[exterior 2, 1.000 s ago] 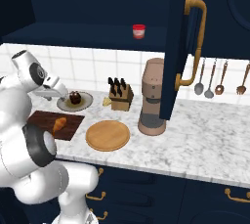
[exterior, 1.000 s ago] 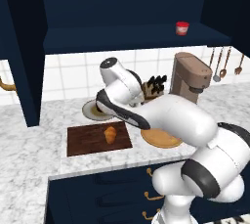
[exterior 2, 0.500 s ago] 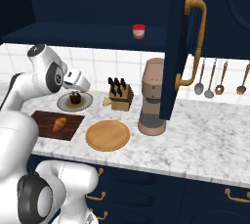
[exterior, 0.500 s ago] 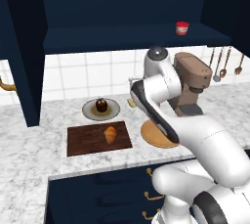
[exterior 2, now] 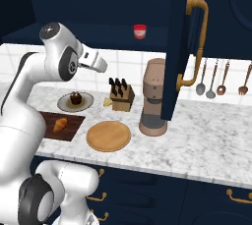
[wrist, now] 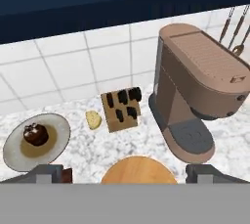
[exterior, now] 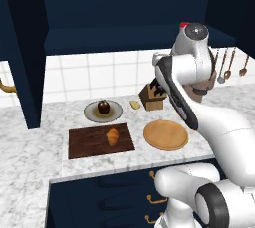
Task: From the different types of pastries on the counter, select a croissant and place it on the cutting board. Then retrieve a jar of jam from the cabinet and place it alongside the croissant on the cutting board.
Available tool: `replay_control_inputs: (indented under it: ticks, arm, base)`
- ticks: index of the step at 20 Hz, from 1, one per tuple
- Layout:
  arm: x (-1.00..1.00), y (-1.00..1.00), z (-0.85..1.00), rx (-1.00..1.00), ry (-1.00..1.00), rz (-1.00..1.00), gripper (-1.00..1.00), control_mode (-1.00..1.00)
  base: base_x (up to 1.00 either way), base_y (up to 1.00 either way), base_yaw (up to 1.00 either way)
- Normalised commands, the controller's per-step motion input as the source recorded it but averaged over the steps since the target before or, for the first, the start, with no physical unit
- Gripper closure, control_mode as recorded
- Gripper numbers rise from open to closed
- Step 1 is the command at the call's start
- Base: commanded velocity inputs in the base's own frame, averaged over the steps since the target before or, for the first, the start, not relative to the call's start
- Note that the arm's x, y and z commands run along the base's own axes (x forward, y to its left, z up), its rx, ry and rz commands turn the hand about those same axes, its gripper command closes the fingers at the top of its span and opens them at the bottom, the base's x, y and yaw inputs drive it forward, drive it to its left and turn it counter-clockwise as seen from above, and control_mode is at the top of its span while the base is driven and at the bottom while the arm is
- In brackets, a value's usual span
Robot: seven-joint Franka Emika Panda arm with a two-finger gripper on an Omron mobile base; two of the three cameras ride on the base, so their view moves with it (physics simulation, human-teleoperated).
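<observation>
The golden croissant (exterior: 113, 136) (exterior 2: 60, 124) lies on the dark cutting board (exterior: 84, 145) (exterior 2: 47, 119), free of the gripper. A dark brown pastry (exterior: 103, 106) (wrist: 35, 134) sits on a grey plate, and a pale bun (exterior: 135, 104) (wrist: 93, 119) rests on the counter (exterior: 30, 157) beside it. The red jar of jam (exterior 2: 140, 31) stands on the shelf of the open cabinet (exterior 2: 98, 8). My gripper (exterior 2: 102, 65) (wrist: 126, 173) hangs raised above the counter, below and left of the jar. It is open, with nothing between its fingers.
A brown coffee machine (exterior 2: 152, 96) (wrist: 195, 81), a knife block (exterior: 153, 96) (wrist: 121, 108) and a round tan wooden plate (exterior: 166, 135) (exterior 2: 108, 136) stand on the counter. The open cabinet door (exterior 2: 182, 42) with its brass handle juts out at the right. Utensils (exterior 2: 221, 79) hang on the wall.
The arm has swung up and to the right, away from the cutting board and toward the coffee machine. The croissant stays on the board.
</observation>
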Motion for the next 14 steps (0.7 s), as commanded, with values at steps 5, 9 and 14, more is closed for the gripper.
replay_control_inputs:
  ticks: [5,9,14]
  arm:
    - [0.0,-0.47,0.79,0.0,-0.38,0.0,-1.0,-1.0]
    - [0.05,-0.54,0.7,0.0,-0.29,0.0,-1.0,-1.0]
    - [0.48,-0.46,0.74,0.01,-0.02,0.01,-1.0,-1.0]
  base:
    - [0.0,0.0,0.0]
    - [0.0,0.0,0.0]
    - [0.0,0.0,0.0]
